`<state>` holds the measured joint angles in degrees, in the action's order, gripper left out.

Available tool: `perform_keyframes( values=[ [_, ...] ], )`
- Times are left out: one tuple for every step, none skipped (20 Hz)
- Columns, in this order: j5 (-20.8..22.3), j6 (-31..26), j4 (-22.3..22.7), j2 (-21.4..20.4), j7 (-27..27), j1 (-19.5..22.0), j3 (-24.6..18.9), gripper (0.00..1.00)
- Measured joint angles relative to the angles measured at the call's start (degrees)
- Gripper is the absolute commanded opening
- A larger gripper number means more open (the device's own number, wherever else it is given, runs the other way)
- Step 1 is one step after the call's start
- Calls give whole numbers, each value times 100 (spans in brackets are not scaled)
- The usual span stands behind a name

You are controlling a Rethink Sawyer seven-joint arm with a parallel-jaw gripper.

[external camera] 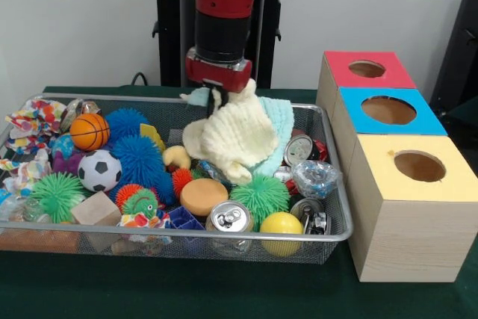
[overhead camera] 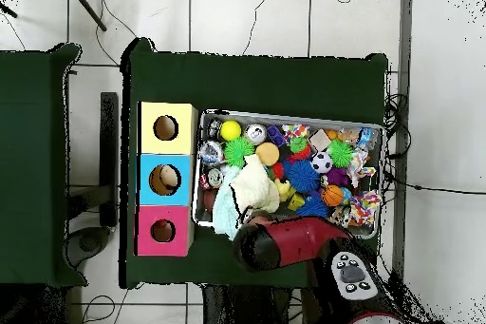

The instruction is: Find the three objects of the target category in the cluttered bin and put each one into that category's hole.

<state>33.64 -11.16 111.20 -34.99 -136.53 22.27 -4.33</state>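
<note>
Mostly the hand (external camera: pixel 219 97) is buried in pale yellow cloth (external camera: pixel 230 137), which it grips where it lies over the toys in the wire bin (external camera: pixel 337 207); its fingertips cannot be made out. A light blue cloth (external camera: pixel 280 126) hangs behind the yellow one. From overhead the red arm (overhead camera: pixel 289 241) covers most of the hand, but that view shows something pale inside the blue box (overhead camera: pixel 148 180) hole, which the front view does not reveal.

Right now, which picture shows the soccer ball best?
The front view: the soccer ball sits big and unblocked, its black patches clear. The overhead view shows it only as a tiny black-and-white dot among the toys.
</note>
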Motion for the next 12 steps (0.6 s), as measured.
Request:
perform_keyframes(
  values=[
    [-31,0,42,-3,0,1,-41,0],
    [-70,-1,90,-9,0,0,-84,0],
    [-106,-1,123,-14,0,0,-114,0],
    [-142,-1,157,-18,0,-1,-145,0],
    [-164,-1,175,-17,0,-4,-160,0],
    [-196,2,200,-14,0,-14,-174,0],
    [-227,8,226,-8,0,-28,-183,0],
    [-301,65,280,24,0,-78,-197,0],
    [-342,127,295,46,0,-118,-198,0],
    [-357,159,299,54,0,-137,-198,0],
    [-417,351,319,103,-1,-252,-196,0],
    [-435,430,330,127,-1,-307,-194,0]
  ],
)
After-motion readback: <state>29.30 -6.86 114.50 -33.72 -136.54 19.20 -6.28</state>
